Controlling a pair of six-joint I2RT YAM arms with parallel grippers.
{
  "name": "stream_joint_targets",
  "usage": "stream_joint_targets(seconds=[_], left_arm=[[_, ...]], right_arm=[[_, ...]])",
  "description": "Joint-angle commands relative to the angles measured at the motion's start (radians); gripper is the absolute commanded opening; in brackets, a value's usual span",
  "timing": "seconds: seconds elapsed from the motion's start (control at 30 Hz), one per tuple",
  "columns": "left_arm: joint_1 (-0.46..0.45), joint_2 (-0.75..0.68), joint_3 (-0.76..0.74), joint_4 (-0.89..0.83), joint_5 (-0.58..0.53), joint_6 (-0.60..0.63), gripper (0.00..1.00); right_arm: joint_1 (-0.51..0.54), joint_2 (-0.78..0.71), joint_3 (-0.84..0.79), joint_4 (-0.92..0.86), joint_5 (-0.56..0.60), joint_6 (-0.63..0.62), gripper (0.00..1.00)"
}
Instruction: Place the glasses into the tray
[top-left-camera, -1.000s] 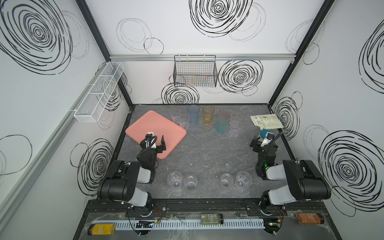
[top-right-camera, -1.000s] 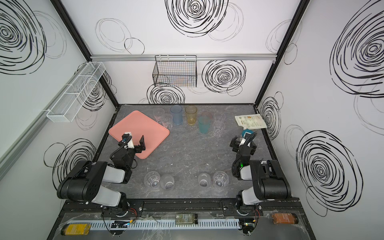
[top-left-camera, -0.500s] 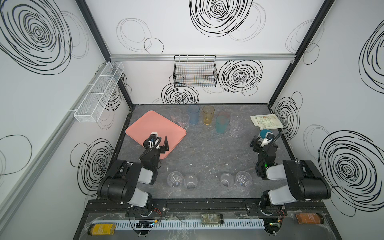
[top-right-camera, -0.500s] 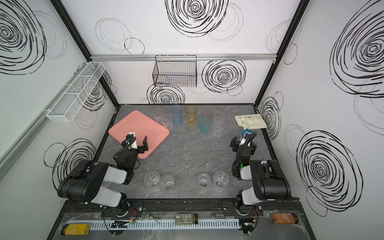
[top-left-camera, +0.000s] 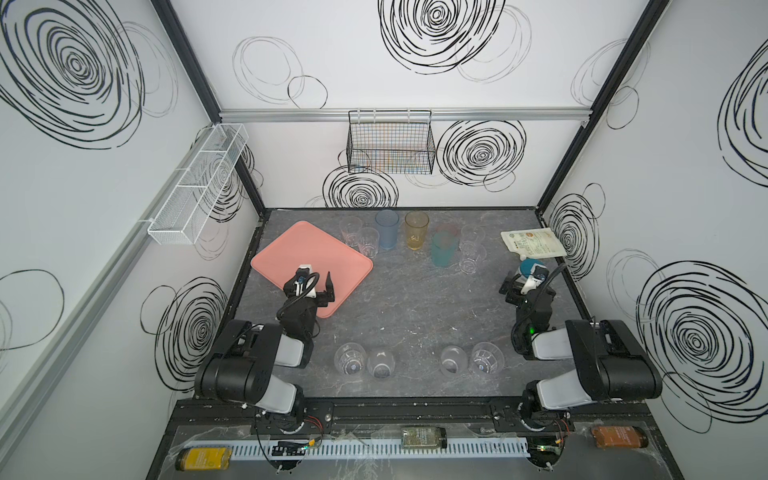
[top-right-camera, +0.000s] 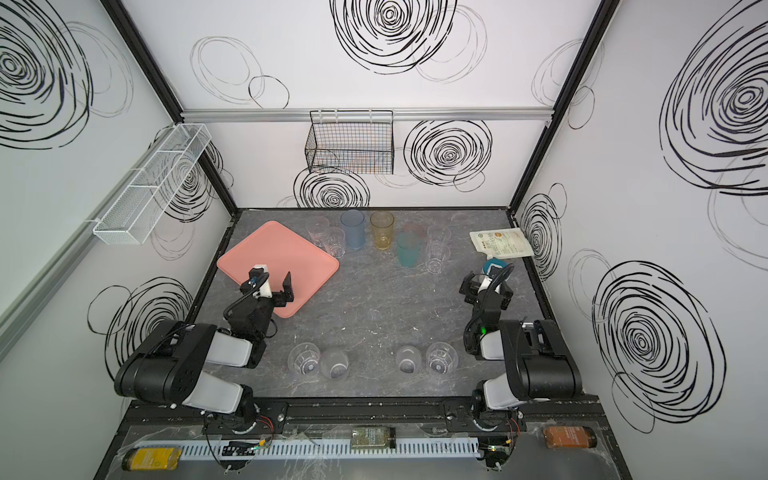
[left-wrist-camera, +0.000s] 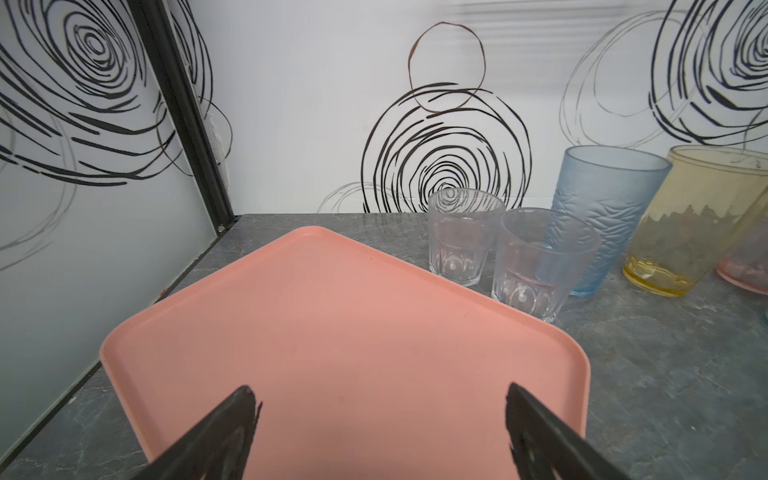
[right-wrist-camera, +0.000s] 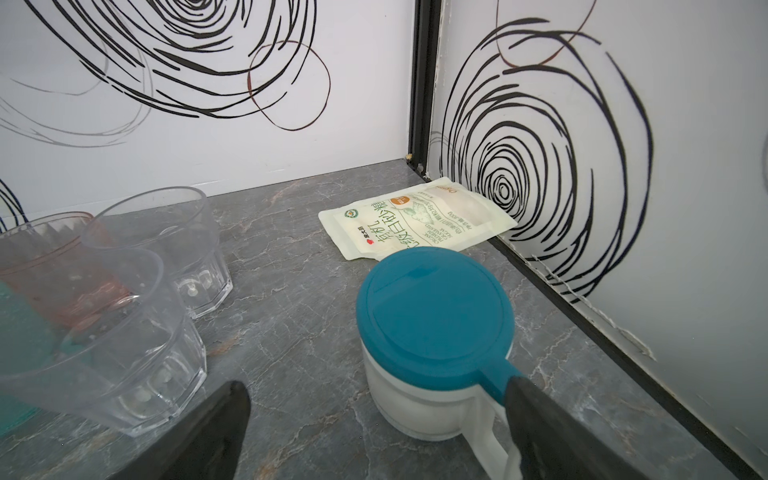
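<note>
One pouch (right-wrist-camera: 415, 220), "Organic Granulated Sugar", near glasses (right-wrist-camera: 166, 245)

**Surfaces.** The tray (left-wrist-camera: 332, 332) was smooth salmon-pink plastic with a matt finish. The table (left-wrist-camera: 665, 374) looked like grey veined stone, faintly glossy. The short glasses (left-wrist-camera: 461, 237) were clear and glossy, with faceted bases. The blue glass (left-wrist-camera: 602, 216) was frosted and bore a relief pattern. The amber glass (left-wrist-camera: 698, 224) was translucent, with a jagged frosted band. The wire basket (top-left-camera: 390, 147) was thin black metal, and the mesh basket (top-left-camera: 195, 183) was fine white mesh. The pouch (right-wrist-camera: 415, 220) was matt and cream-coloured. The jar lid (right-wrist-camera: 432, 307) was smooth teal plastic. The fingers (left-wrist-camera: 226, 432) of my left pincer (left-wrist-camera: 380, 390) were matt black.
</note>
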Motion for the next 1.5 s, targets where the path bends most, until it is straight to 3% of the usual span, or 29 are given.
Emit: stream_joint_targets(seconds=[0.0, 0.13, 0.2, 0.37, 0.6, 0.73, 0.8, 0.9, 0.97, 1.07, 1.1, 1.17, 1.23, 1.3, 1.37, 1.47], left_arm=[[0.034, -0.009, 0.015, 0.062, 0.051, -0.036, 0.96], [-0.049, -0.031, 0.008, 0.066, -0.093, 0.022, 0.96], [-0.06, -0.067, 0.006, 0.044, -0.112, 0.031, 0.96], [-0.11, -0.224, 0.052, -0.171, -0.224, 0.05, 0.96], [-0.138, -0.336, 0.088, -0.303, -0.309, -0.034, 0.96], [-0.169, -0.376, 0.192, -0.396, -0.265, -0.057, 0.96], [-0.186, -0.388, 0.256, -0.478, -0.256, -0.041, 0.96], [-0.197, -0.403, 0.374, -0.638, -0.214, -0.038, 0.96], [-0.201, -0.405, 0.453, -0.741, -0.155, -0.059, 0.96], [-0.189, -0.413, 0.579, -0.994, -0.056, -0.235, 0.96], [-0.171, -0.421, 0.602, -1.052, -0.007, -0.296, 0.96], [-0.094, -0.434, 0.579, -1.027, 0.193, -0.385, 0.96], [0.001, -0.429, 0.553, -0.975, 0.385, -0.488, 0.96], [0.034, -0.413, 0.582, -1.056, 0.396, -0.515, 0.99], [0.018, -0.391, 0.625, -1.173, 0.343, -0.486, 0.97], [-0.045, -0.359, 0.656, -1.304, 0.254, -0.445, 0.97]], right_arm=[[-0.018, -0.011, 0.02, 0.007, -0.039, 0.007, 1.0], [-0.014, -0.016, 0.013, 0.014, -0.03, 0.004, 1.0], [-0.008, -0.036, 0.017, -0.011, 0.003, 0.017, 1.0], [0.025, -0.062, -0.044, 0.08, 0.035, -0.012, 1.0], [0.053, -0.128, -0.055, 0.07, 0.075, -0.053, 1.0], [0.057, -0.239, 0.14, -0.366, 0.154, 0.033, 1.0], [0.08, -0.265, 0.202, -0.488, 0.167, 0.056, 1.0], [0.16, -0.328, 0.266, -0.603, 0.304, 0.064, 1.0], [0.201, -0.377, 0.336, -0.727, 0.336, 0.158, 1.0], [0.189, -0.421, 0.396, -0.82, 0.09, 0.33, 1.0], [0.171, -0.432, 0.391, -0.804, -0.039, 0.404, 1.0], [0.118, -0.46, 0.341, -0.7, -0.358, 0.51, 1.0], [0.12, -0.477, 0.276, -0.569, -0.486, 0.56, 0.97], [0.149, -0.492, 0.298, -0.655, -0.456, 0.575, 0.96], [0.179, -0.492, 0.355, -0.81, -0.384, 0.553, 0.99], [0.246, -0.448, 0.465, -1.104, -0.138, 0.49, 1.0]])
